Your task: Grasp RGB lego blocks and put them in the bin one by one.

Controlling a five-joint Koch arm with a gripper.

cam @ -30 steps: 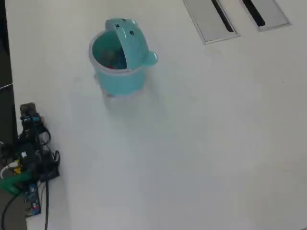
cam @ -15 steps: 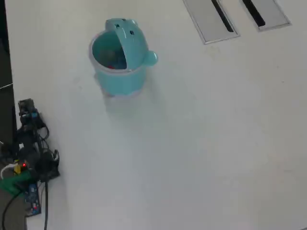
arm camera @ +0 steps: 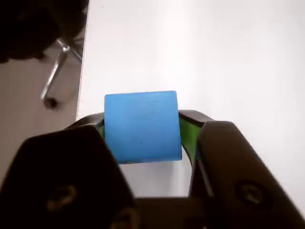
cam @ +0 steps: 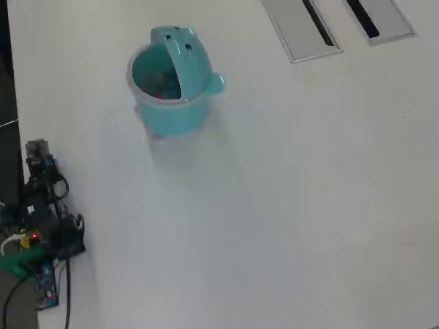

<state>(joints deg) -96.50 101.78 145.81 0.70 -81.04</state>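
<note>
In the wrist view a blue lego block [arm camera: 141, 126] sits between the green-padded jaws of my gripper [arm camera: 141, 120], which is shut on it above the white table near the table's left edge. In the overhead view the arm [cam: 42, 205] is folded at the table's left edge, and only a small patch of the blue block shows there. The turquoise bin [cam: 168, 110] stands at the upper left with its animal-face lid [cam: 186, 55] tipped open. A bit of red [cam: 160, 93] shows inside the bin; its shape is unclear.
Two grey slotted plates [cam: 296, 31] [cam: 384, 17] lie at the top right of the overhead view. The table edge [arm camera: 82, 71] runs close on the left in the wrist view, with floor and a chair leg [arm camera: 53, 78] beyond it.
In the overhead view the arm's top end has shifted slightly up and to the left along the table edge. The bin has not moved.
</note>
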